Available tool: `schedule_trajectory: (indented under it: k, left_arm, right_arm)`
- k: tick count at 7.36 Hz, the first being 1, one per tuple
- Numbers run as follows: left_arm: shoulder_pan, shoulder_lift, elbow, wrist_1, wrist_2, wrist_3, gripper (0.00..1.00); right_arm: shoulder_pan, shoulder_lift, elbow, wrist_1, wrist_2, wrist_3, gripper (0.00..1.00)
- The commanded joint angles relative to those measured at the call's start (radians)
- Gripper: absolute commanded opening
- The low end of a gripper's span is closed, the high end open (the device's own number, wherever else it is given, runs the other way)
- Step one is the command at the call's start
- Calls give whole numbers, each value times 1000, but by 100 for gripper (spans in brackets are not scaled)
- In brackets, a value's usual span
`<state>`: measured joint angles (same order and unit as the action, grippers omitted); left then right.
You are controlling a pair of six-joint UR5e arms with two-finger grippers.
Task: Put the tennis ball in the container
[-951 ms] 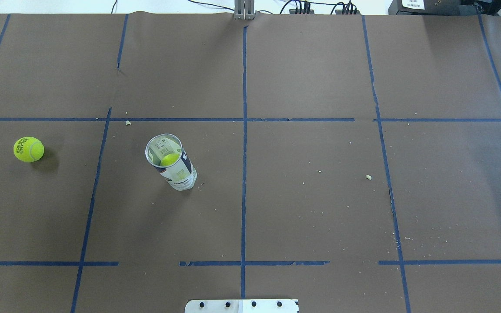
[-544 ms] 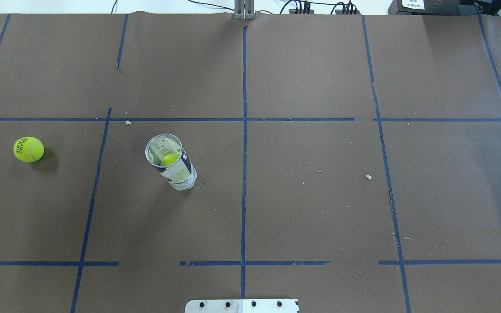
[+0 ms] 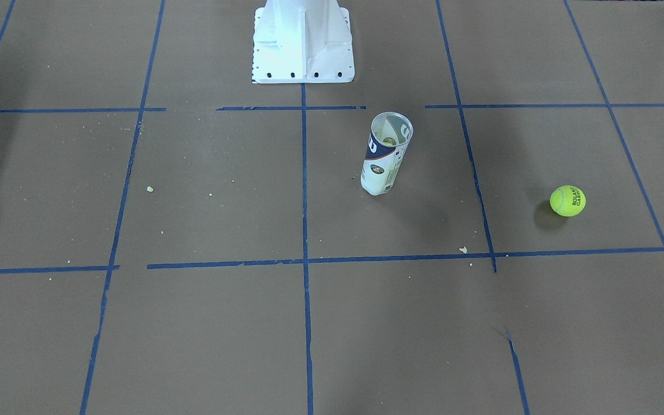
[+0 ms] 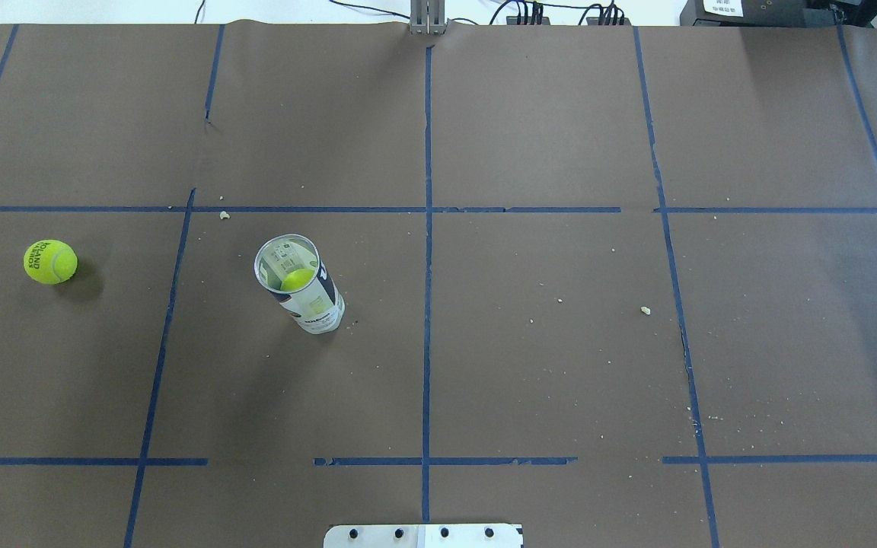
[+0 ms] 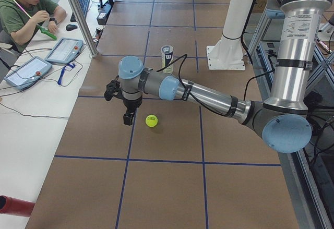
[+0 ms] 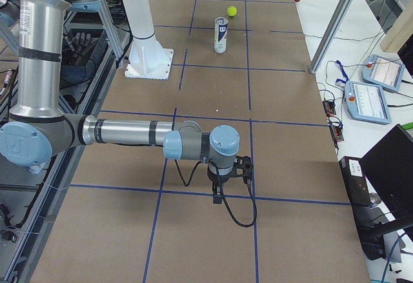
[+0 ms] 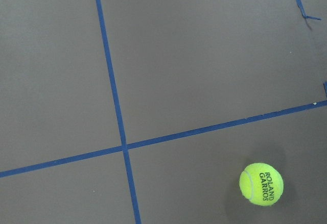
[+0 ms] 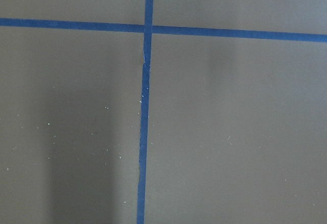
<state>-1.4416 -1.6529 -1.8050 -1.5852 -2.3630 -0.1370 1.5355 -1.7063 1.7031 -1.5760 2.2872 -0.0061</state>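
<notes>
A yellow-green tennis ball [image 4: 50, 262] printed "ROLAND GARROS" lies alone on the brown table at the far left, also seen as the tennis ball [image 3: 568, 200] [image 5: 151, 120] [image 7: 261, 183]. The clear container [image 4: 301, 285] [image 3: 385, 154] [image 5: 166, 58] stands upright with its mouth open, and a second ball [image 4: 298, 279] sits inside it. My left gripper [image 5: 127, 117] hangs just beside the loose ball, on the side away from the robot; I cannot tell whether it is open or shut. My right gripper [image 6: 219, 196] hovers far from both; its state I cannot tell either.
The white pedestal base [image 3: 303, 40] stands at the robot's side of the table. Blue tape lines cross the brown table cover [image 4: 545, 342]. A seated operator [image 5: 26, 10], tablets [image 5: 63, 50] and a metal post [image 5: 78, 15] line the far edge.
</notes>
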Motion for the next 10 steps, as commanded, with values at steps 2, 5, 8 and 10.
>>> schedule_trajectory:
  k: [2, 5, 8, 10]
  left_arm:
    - [169, 18, 12, -227, 8, -350, 100]
    - [268, 71, 59, -414, 126, -498, 100]
    - [358, 79, 79, -478, 191, -599, 100]
    - [374, 81, 126, -542, 191, -615, 100]
  right_arm:
    - [0, -1, 0, -1, 0, 0, 100]
    - [0, 1, 0, -1, 0, 0, 100]
    - [0, 0, 0, -1, 0, 0, 100]
    - [0, -1, 0, 1, 0, 0, 100]
